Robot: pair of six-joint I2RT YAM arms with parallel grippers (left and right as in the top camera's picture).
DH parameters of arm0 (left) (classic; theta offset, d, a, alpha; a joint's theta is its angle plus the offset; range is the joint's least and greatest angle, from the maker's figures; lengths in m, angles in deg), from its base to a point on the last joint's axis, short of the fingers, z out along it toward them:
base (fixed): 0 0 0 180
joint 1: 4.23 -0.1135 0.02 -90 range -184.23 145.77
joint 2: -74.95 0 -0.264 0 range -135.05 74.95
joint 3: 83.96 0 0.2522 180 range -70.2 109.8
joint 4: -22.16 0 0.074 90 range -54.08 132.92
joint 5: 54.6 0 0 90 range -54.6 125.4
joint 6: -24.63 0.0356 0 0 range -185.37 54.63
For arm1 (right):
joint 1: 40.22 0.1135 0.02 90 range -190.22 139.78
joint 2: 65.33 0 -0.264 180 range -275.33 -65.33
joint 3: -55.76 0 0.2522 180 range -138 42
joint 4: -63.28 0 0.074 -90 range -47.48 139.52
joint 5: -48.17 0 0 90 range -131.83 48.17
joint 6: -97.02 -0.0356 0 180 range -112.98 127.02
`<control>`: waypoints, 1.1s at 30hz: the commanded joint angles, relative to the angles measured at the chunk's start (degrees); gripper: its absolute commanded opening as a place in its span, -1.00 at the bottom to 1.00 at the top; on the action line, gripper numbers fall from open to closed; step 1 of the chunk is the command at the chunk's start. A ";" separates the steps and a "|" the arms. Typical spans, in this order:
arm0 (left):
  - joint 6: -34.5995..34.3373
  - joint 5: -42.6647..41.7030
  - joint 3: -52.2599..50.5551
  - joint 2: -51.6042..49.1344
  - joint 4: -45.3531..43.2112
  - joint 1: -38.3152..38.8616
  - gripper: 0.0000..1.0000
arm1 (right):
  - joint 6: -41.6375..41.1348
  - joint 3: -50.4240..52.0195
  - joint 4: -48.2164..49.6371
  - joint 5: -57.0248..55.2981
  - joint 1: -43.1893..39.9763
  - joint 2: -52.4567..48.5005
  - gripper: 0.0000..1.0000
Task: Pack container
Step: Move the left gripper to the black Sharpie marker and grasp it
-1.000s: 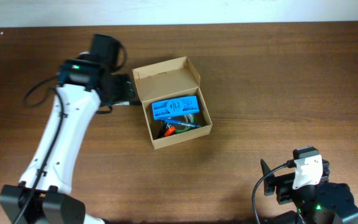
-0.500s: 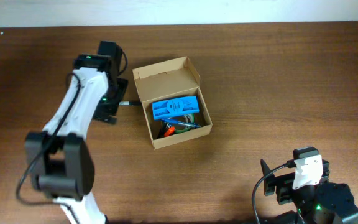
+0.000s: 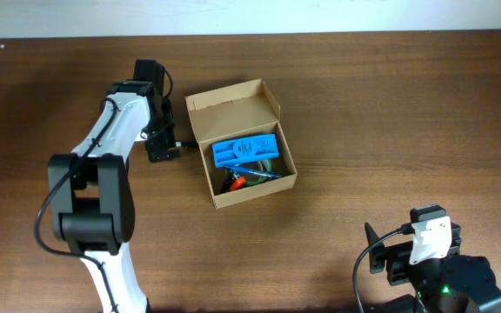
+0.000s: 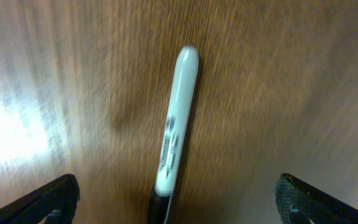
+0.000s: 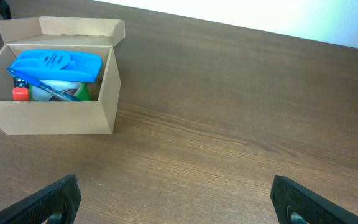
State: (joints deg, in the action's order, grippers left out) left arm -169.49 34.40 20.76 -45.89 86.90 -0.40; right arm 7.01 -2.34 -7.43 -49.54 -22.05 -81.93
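The container, a tan cardboard box point(image 3: 200, 109) with its lid flap open, stands mid-table and holds a flat blue plastic case point(image 3: 246, 149), an orange-capped item and other small things. It also shows in the right wrist view point(image 5: 107, 99), with the blue case point(image 5: 55, 65) on top. A white marker with a black cap point(image 4: 174, 134) lies on the table just left of the box. My left gripper point(image 3: 161, 144) is open and low over it, a finger on each side point(image 4: 176, 202), not touching. My right gripper point(image 3: 390, 256) is open and empty at the front right point(image 5: 179, 199).
Bare brown wooden table point(image 3: 390, 113) stretches right of and in front of the box. The table's far edge meets a white wall point(image 5: 260, 15) behind the box.
My left arm has swung in and its gripper has come down beside the box's left wall, over the marker. The box and the right arm have not moved.
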 commanded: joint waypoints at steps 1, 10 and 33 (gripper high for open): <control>-1.73 -1.42 -0.15 -2.82 -1.31 -0.22 0.99 | -0.48 -0.02 0.13 -0.72 -0.33 0.28 0.98; -1.68 -2.45 -0.15 -5.92 -2.78 -0.26 -0.44 | -0.48 -0.02 0.13 -0.72 -0.33 0.28 0.98; 46.12 6.69 -0.15 16.81 4.20 -2.86 -0.96 | -0.48 -0.02 0.13 -0.72 -0.33 0.28 0.98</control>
State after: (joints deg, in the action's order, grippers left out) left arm -136.83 38.03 20.34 -37.63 90.53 -3.67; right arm 7.03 -2.34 -7.43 -49.54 -22.05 -81.93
